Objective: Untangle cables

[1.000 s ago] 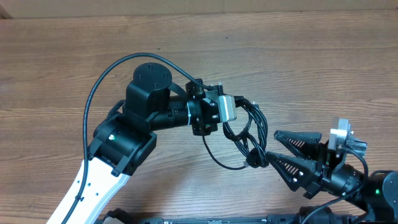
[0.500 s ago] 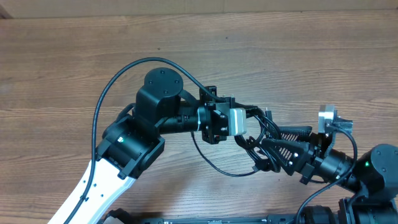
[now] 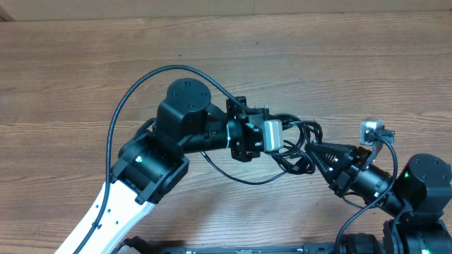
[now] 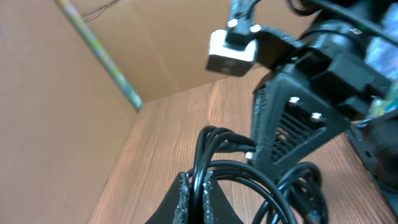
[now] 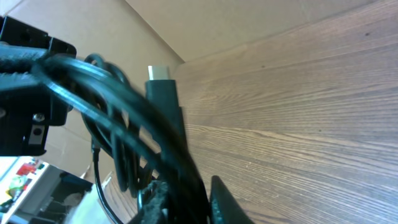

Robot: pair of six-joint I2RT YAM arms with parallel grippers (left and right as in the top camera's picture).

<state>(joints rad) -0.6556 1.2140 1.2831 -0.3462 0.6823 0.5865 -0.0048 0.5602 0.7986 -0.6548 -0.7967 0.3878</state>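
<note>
Your left claw [image 3: 288, 132] and right claw [image 3: 311, 149] each clamped the tangled cables [image 3: 244, 179], tips close together, high above the bench.

Thin black cables [image 4: 204, 152] form a tangled bunch of loops, one silver-tipped plug [image 5: 160, 73] sticking out.

White-and-black left robot arm [image 3: 134, 176] reaches in from the lower left with its wrist bent. Its black two-finger left gripper [image 4: 195, 194] is pinched tight on thin black cables [image 4: 249, 171]. Directly opposite, tip to tip, the black right gripper [image 3: 313, 149] on the dark right arm [image 3: 395, 185] points back at it, jaws nearly together, apparently nipping the same cables.
</note>
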